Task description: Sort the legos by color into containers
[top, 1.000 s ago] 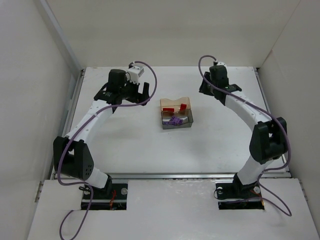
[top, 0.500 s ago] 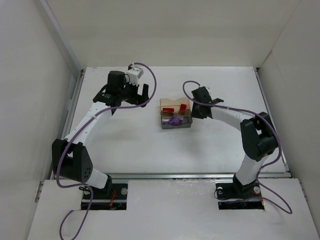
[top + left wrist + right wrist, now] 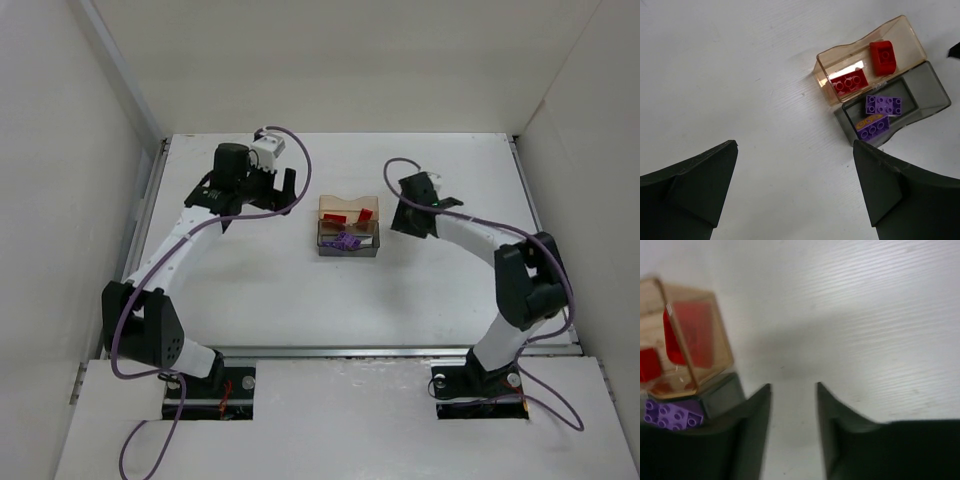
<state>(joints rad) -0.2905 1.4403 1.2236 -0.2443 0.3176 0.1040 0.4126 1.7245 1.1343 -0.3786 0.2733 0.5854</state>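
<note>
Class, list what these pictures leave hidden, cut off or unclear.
Right wrist view: grey tray blurred, cut by the left edge, partly behind a finger.
Left wrist view: yellow mark on one purple brick too small to read.
Top view: purple bricks merge into one blob, too small to count.

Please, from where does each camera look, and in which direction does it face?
Top external: high behind the robot, facing down at the table; left arm and right arm show whole.
Left wrist: above the table, looking down; the open left gripper frames bare table, the amber tray and grey tray beyond its right finger.
Right wrist: low beside the trays; the right gripper shows at the bottom.
Shared: both wrist views show red bricks and purple bricks.
</note>
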